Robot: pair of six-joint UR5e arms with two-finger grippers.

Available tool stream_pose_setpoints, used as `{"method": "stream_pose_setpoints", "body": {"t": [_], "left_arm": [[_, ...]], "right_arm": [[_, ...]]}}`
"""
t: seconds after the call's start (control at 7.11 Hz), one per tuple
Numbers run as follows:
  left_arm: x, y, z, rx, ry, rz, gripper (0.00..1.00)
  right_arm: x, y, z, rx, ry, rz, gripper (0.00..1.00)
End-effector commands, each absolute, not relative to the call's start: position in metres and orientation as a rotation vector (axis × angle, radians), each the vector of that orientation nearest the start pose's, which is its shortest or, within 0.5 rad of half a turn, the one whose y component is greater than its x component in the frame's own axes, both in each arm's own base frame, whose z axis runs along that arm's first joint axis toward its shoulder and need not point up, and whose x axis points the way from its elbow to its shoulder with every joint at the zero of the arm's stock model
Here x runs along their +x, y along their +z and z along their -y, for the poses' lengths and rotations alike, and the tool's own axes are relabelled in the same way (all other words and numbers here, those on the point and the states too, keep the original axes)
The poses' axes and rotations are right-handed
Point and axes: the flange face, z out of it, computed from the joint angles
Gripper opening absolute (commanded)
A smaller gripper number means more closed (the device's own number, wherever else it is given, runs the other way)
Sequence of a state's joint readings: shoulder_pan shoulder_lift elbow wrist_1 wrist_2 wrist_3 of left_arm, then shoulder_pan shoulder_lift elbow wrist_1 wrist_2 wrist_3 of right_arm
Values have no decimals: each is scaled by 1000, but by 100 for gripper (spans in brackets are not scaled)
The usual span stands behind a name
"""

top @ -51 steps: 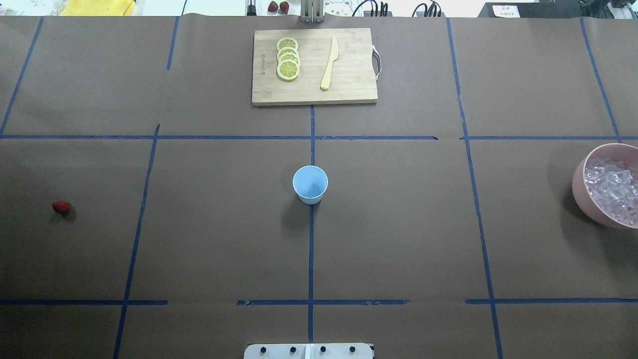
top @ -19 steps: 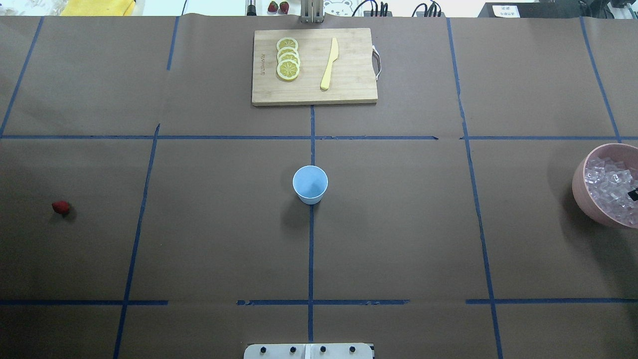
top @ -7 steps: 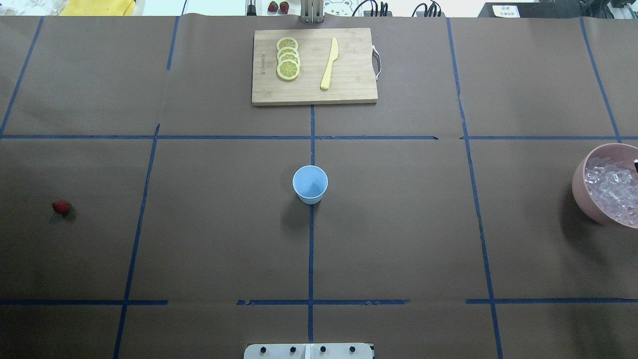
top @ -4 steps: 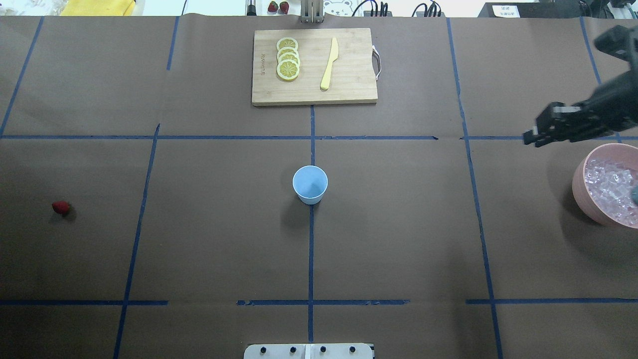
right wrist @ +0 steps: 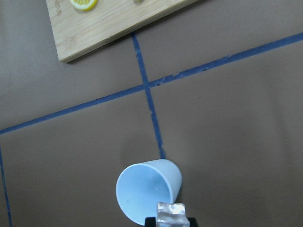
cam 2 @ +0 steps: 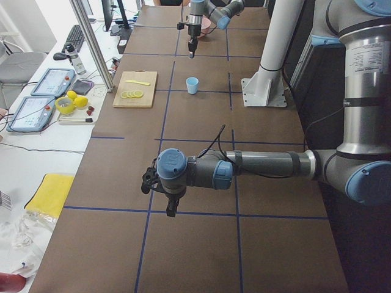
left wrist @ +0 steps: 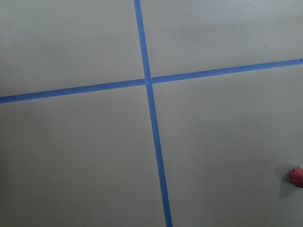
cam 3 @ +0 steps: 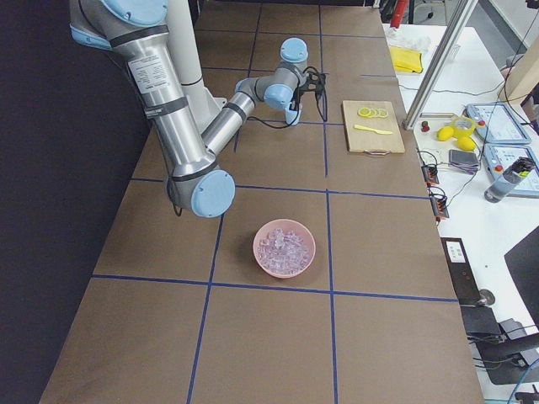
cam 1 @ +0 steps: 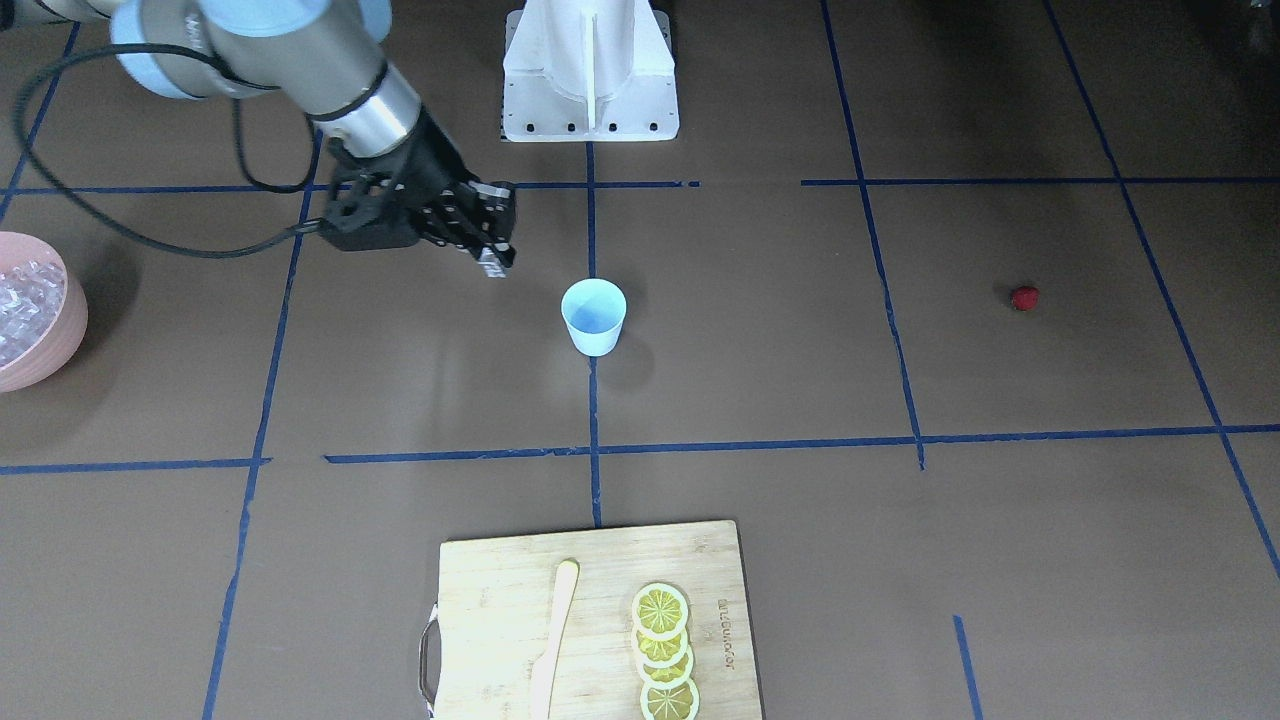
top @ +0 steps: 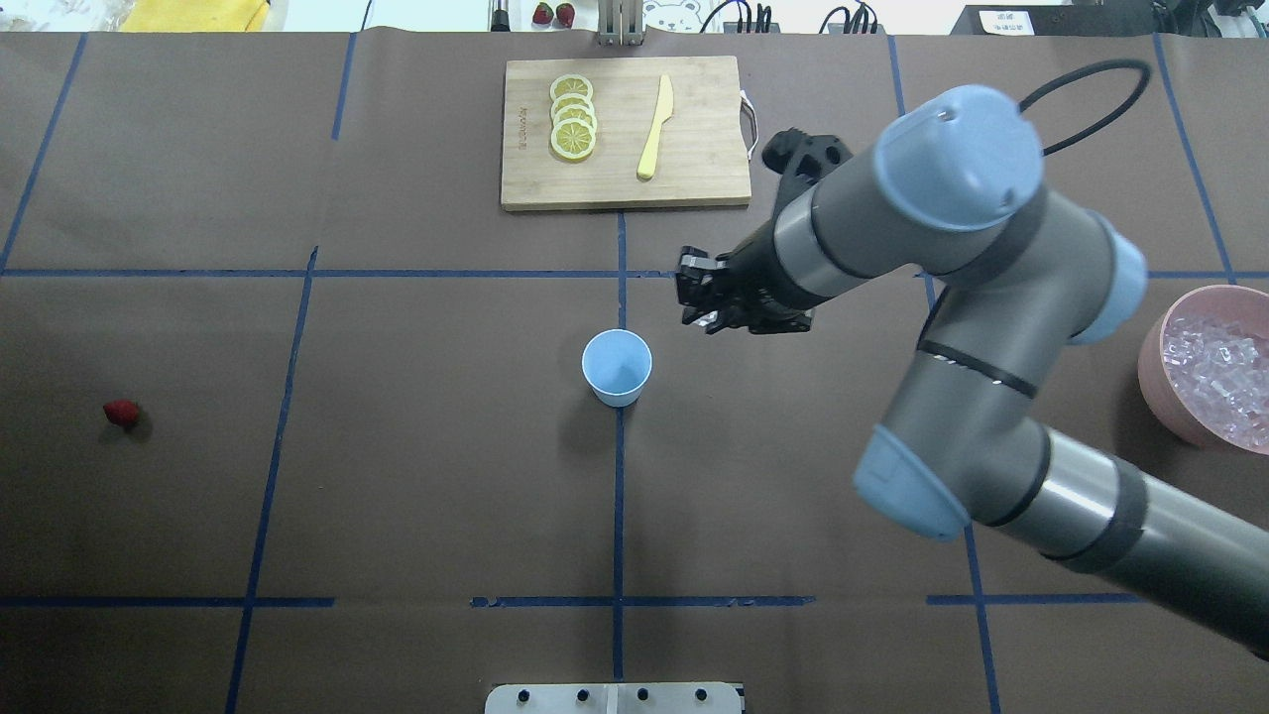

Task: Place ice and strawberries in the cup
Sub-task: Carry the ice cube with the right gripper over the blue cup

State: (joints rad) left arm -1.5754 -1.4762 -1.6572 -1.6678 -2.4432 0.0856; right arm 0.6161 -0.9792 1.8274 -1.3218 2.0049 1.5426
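Observation:
The light-blue cup (top: 617,365) stands upright at the table's middle and also shows in the front view (cam 1: 594,315) and the right wrist view (right wrist: 147,189). My right gripper (top: 699,302) hangs just right of and beyond the cup, above the table, shut on one ice cube (right wrist: 171,213). More ice (top: 1214,382) fills the pink bowl (top: 1150,372). The strawberry (top: 121,413) lies far left on the table, and shows in the left wrist view (left wrist: 297,176). My left gripper (cam 2: 171,210) shows up close only in the left side view, so I cannot tell its state.
A wooden cutting board (top: 694,169) at the back middle holds lemon slices (top: 573,117) and a yellow knife (top: 654,127). The right arm's elbow and forearm (top: 972,327) span the table's right half. Blue tape lines cross the brown paper.
The right arm swung left from beside the pink bowl to just beside the cup, with an ice cube in its gripper. Cup and strawberry have not moved.

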Motion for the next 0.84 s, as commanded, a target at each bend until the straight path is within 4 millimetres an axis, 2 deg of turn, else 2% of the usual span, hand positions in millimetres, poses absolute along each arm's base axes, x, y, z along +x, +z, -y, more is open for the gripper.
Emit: {"method": "stream_pose_setpoints", "body": {"t": [0.0,0.14,0.28,0.42,0.56,0.7], "left_arm": [[-59,644,457,122,113,-868,100],[-59,642,457,126,115,-868,100],[-59,642,457,126,114,-868,100],[-59,642,457,126,115,-868,100],[-59,642,457,126,115,-868,100],[-59,642,457,126,115,-868,100]], "right_arm": [[-525,156,429,-18,309,1114,1],[-543,161,429,-34,303,1089,3],[-546,166,425,-40,297,1083,7],[-548,170,424,-43,298,1074,20],[-550,174,425,-44,298,1067,46],[-551,175,427,-34,299,1061,82]]}}
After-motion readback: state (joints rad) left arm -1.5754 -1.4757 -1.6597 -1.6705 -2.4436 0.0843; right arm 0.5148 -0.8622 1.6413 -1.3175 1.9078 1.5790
